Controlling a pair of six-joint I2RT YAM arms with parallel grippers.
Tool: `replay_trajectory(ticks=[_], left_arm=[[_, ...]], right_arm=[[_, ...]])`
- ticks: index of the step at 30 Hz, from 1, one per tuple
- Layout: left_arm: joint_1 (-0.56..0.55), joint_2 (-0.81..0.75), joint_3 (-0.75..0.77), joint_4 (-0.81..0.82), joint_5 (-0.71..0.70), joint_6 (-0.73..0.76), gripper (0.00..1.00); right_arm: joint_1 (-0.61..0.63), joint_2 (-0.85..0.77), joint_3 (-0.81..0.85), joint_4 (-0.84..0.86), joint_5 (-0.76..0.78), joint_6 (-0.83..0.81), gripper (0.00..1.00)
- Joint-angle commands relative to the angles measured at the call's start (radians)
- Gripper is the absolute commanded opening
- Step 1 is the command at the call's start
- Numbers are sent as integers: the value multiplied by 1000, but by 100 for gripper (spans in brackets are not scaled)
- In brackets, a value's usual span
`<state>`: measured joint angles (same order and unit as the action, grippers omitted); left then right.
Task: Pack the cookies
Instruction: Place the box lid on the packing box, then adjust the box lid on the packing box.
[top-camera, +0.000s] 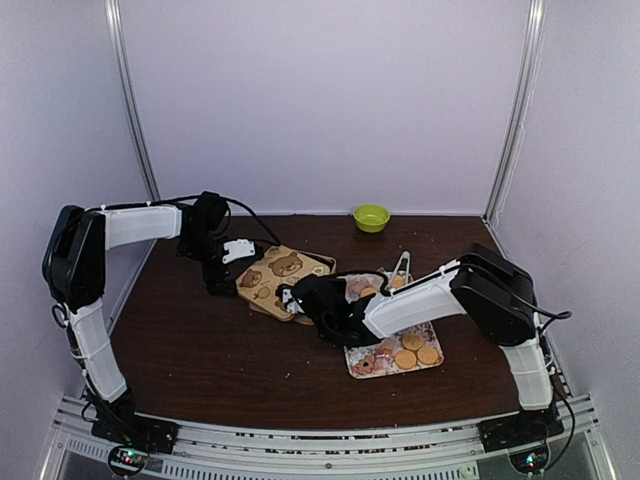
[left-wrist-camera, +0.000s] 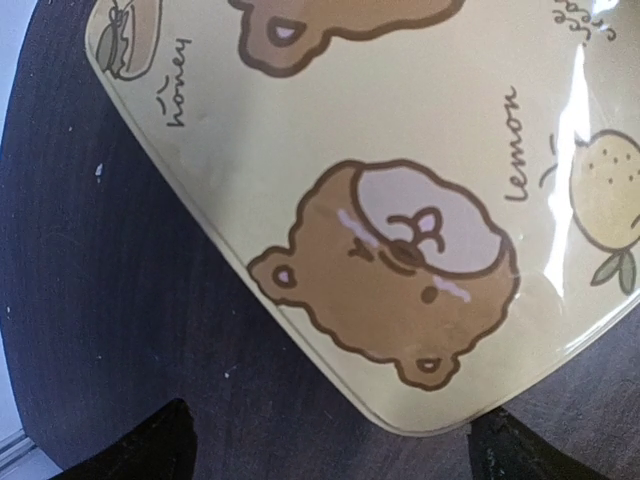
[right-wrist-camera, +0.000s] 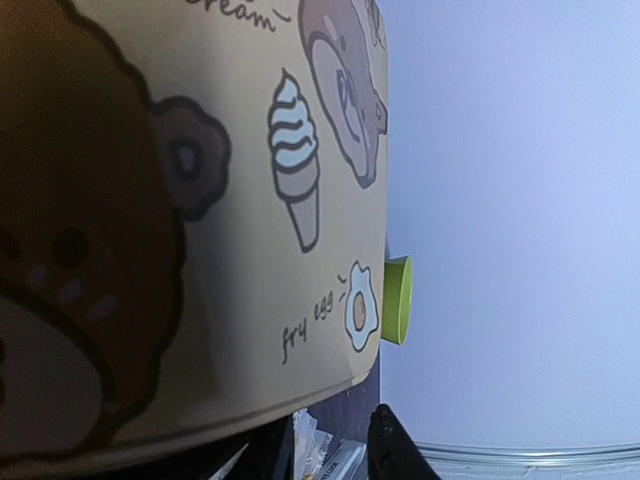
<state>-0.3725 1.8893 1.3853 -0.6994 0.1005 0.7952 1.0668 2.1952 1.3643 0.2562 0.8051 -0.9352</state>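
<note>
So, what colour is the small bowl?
The small round bowl is lime green; best seen in the top view.

I get soft, even overhead light on the top view, a white glare streak down the bear-print lid (left-wrist-camera: 400, 130) on the left wrist feed, the right wrist close-up dim, shadowed and blurred towards its left.

cookies (top-camera: 428, 354) on tray (top-camera: 353, 369) (right of lid (top-camera: 283, 272))

Left fingers (left-wrist-camera: 150, 450) spread, right fingers (right-wrist-camera: 395, 450) partly open
</note>
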Motion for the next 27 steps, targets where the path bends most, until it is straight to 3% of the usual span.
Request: replay_trajectory(ticks=[1, 8, 15, 21, 24, 27], left_arm=[[-4, 29, 45, 10, 50, -29, 98], [-21, 46, 44, 10, 74, -35, 98], [-23, 44, 64, 10, 103, -63, 98], [-24, 43, 64, 9, 111, -67, 98], [-24, 45, 69, 10, 118, -67, 98], [-24, 51, 81, 9, 130, -73, 98]], right_arm=[[-13, -43, 21, -77, -21, 61, 29], [-31, -65, 5, -159, -32, 117, 53], [-35, -118, -55, -139, -10, 161, 67], [-40, -200, -102, -104, 2, 234, 90], [-48, -232, -105, -131, 0, 304, 95], [-78, -255, -49, -236, 14, 486, 100]])
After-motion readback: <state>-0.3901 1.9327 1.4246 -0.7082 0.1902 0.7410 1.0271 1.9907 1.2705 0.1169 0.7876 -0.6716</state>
